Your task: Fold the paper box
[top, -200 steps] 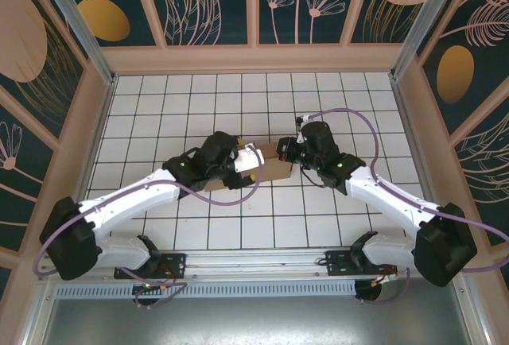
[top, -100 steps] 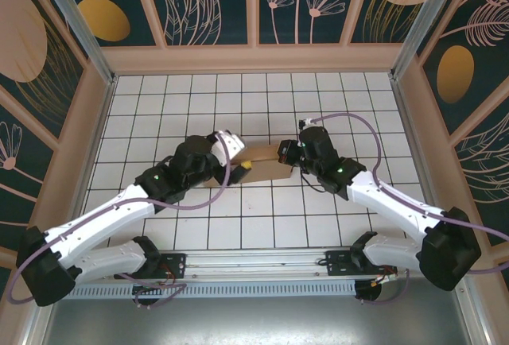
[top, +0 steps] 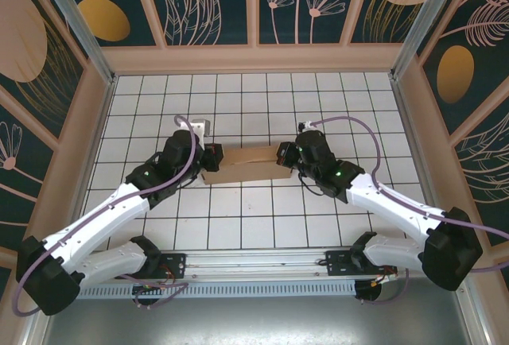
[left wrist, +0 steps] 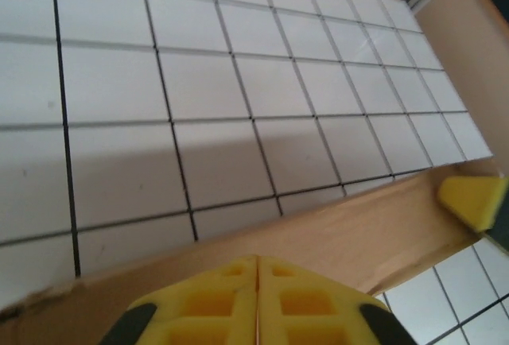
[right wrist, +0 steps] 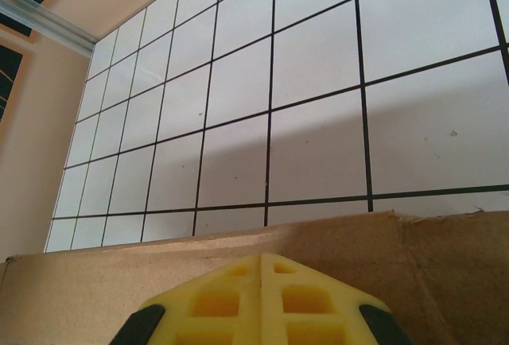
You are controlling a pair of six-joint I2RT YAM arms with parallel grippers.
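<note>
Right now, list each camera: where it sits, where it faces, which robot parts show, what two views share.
Top: above and behind the bases, looking down on the tiled floor; both arms, left gripper and right gripper flanking the paper box.
Left wrist: low, facing over the paper box toward the right wall; its shut fingers.
Right wrist: low, facing over the paper box toward the left wall; its shut fingers.
Shared: both wrist views show cardboard, tiles.

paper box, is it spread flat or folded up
Not spread flat: from above the paper box stands upright between left tool and right tool. How far folded, cannot tell.
</note>
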